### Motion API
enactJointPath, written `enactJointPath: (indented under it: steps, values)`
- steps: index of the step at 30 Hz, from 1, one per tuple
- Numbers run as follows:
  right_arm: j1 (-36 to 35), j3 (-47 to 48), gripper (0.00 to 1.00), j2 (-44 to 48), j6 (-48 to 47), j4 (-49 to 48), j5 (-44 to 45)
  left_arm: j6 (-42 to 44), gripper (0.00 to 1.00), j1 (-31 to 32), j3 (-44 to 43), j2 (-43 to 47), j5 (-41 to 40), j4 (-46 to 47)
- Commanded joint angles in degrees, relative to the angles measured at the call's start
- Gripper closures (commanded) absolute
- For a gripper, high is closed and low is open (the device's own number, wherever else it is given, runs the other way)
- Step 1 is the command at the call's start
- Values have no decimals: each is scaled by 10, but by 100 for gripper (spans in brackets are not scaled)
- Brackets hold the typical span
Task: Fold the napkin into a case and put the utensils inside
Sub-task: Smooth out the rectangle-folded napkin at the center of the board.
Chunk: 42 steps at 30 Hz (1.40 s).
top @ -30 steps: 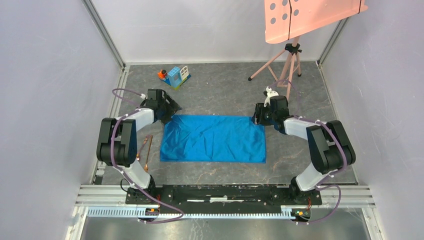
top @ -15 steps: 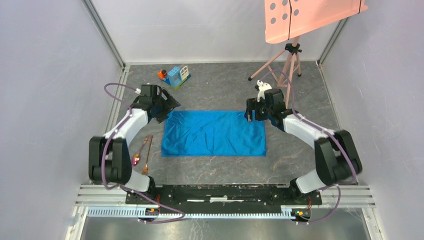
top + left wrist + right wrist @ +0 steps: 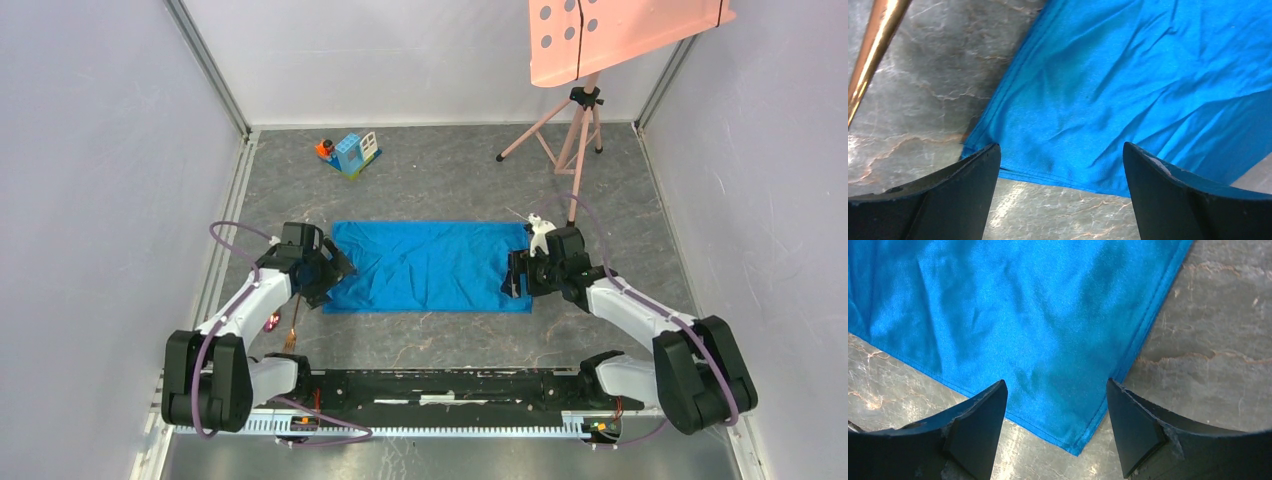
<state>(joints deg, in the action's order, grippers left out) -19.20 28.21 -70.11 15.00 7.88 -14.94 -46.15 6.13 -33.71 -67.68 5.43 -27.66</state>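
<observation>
Lying flat, the blue napkin (image 3: pixel 428 266) spreads as a wrinkled rectangle across the middle of the grey tabletop (image 3: pixel 450 340), between two robot arms.

The left claw (image 3: pixel 1060 165) is poised over the cloth's near left corner, jaws wide apart and gripping nothing. The right claw (image 3: pixel 1055 400) is likewise spread over the near right corner. The copper utensils (image 3: pixel 293 325) rest just left of the napkin, beside the left arm. A toy block house (image 3: pixel 355 153) sits well beyond, near the far wall.
</observation>
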Motion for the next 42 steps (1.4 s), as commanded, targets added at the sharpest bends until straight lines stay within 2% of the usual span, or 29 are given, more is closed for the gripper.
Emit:
enactJointPath:
  steps: [1, 9, 12, 14, 16, 19, 24, 30, 39, 42]
  values:
    - [5, -24, 21, 46, 11, 5, 15, -25, 2, 0, 10, 23, -21, -38]
    - [6, 2, 21, 75, 6, 46, 23, -20, 2, 2, -10, 137, -32, -126]
    - [5, 22, 21, 73, 4, 51, 30, -70, 11, 2, -9, 145, -51, -155]
    - [5, 29, 21, 68, 5, 51, 28, -116, 19, 0, -16, 132, -81, -196]
    - [5, 26, 22, 65, 11, 42, 20, -151, 29, 0, -16, 123, -100, -191]
    - [5, 20, 23, 62, 16, 34, 15, -185, 38, 0, -29, 102, -127, -194]
    - [5, 16, 23, 67, 13, 36, 21, -242, 40, 0, -34, 43, -151, -205]
    - [5, 11, 24, 68, 8, 33, 23, -246, 48, 0, -55, -22, -174, -176]
    - [5, 8, 25, 66, 7, 29, 22, -272, 49, 1, -28, -93, -171, -155]
    - [5, 9, 25, 64, 9, 25, 20, -274, 57, 0, -20, -107, -176, -148]
